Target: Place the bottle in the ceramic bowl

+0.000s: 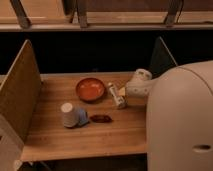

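The bottle (116,95) is slim and pale and lies on the wooden table (55,132), just right of the ceramic bowl (90,89). The bowl is round and orange-red inside with a darker rim, and it holds nothing. My gripper (123,93) is at the end of the white arm (140,85) coming from the right, right at the bottle's right side. The arm's large white body (182,120) hides the table's right part.
A white cup stands with a light blue cup (73,115) against its right side at the front left. A small dark red flat object (100,118) lies next to them. Tall wooden side panels (20,92) stand at the table's left and right (162,55) ends.
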### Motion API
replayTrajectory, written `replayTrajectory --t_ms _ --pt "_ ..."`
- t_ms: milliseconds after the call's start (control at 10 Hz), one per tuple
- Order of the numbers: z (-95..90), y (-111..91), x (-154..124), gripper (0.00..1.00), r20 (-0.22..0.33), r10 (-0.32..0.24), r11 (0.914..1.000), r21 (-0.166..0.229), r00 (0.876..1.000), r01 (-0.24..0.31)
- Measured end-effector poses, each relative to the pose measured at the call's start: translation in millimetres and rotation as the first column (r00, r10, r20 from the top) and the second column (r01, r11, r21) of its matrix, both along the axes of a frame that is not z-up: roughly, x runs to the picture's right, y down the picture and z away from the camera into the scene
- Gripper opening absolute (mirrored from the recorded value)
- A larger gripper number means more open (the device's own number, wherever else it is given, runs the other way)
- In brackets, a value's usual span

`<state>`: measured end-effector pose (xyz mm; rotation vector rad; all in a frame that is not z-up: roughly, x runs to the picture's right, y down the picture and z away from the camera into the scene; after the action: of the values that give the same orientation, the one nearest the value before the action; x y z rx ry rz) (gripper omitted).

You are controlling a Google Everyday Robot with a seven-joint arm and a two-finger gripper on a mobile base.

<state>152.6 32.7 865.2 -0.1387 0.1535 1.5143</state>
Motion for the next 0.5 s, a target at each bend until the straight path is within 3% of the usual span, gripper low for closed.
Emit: replayTrajectory --t_ms 400,500 --pt "25.5 8 -50 0.8 0.099 -0.056 0.9969 -0.05 0.994 0.061" --pt "37.3 17 -59 0.8 0.117 -0.065 0.9937 -0.083 0.991 0.075"
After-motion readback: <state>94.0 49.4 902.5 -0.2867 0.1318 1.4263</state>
